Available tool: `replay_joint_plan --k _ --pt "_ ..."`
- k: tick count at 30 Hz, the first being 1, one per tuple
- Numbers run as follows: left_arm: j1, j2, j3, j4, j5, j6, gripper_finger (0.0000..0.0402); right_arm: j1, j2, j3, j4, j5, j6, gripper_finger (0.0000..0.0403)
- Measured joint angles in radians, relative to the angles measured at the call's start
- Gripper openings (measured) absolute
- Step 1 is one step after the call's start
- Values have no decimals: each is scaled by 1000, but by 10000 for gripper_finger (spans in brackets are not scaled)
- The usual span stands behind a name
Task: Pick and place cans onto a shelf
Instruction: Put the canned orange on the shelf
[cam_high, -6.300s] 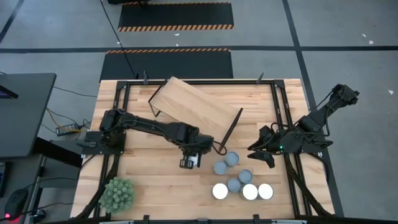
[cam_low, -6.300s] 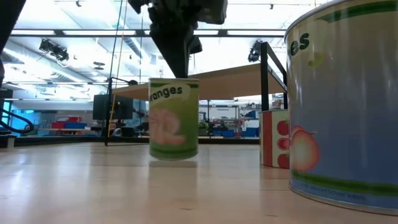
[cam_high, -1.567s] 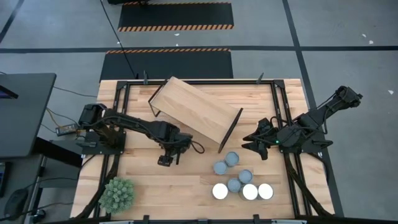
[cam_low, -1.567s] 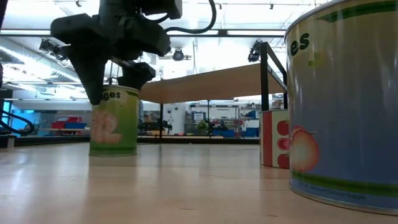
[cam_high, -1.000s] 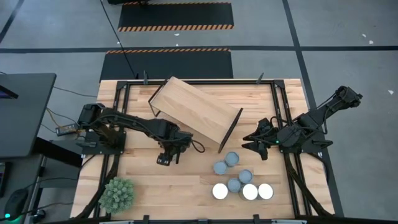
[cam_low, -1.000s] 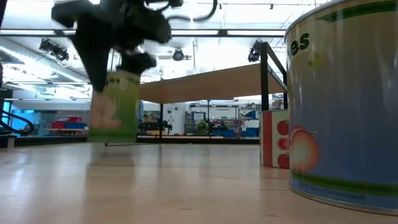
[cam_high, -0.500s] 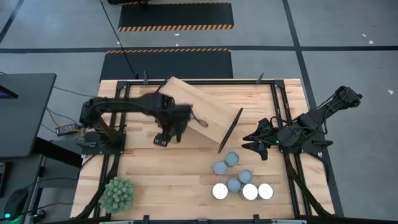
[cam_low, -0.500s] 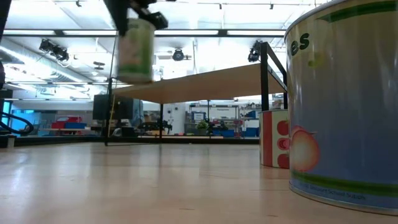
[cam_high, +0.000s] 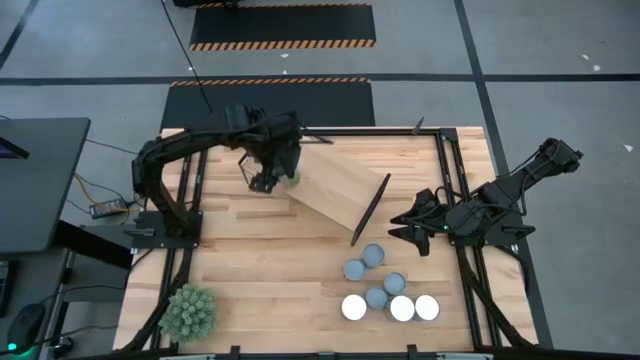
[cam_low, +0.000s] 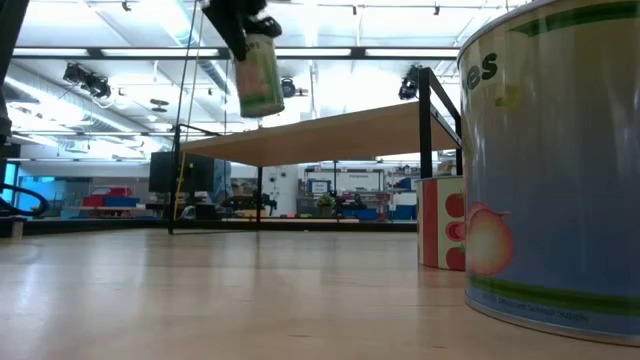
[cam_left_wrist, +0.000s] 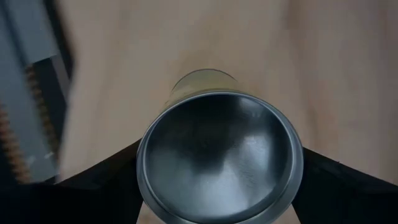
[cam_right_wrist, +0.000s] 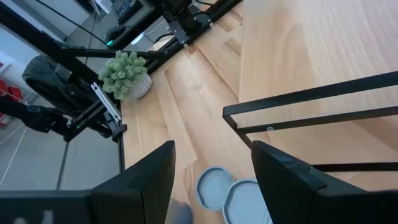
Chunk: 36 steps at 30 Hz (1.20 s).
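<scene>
The left hand pinches a can in the air above the shelf's far-left end. The right hand waits spread just right of the shelf. Seven more cans stand on the table nearer than the shelf.

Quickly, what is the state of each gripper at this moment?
Left gripper: closed on a can, above the shelf.
Right gripper: open, holding nothing.

Wooden table — skewed shelf, seven cans, plant ball
</scene>
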Motion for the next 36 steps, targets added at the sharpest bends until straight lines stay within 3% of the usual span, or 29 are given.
replay_joint_plan --k 4,10,14,24,36 --pt "65 11 0 55 -59 1 320 0 0 0 0 13 0 219" --pt "127 45 -1 40 28 -1 320 -6 0 0 0 24 0 219" --pt "119 64 0 50 77 4 320 -17 0 0 1 22 -1 219" --pt "79 97 0 63 74 24 324 -24 0 0 3 18 -14 219" --pt "28 101 -1 127 -47 -17 396 -24 0 0 3 11 -15 219"
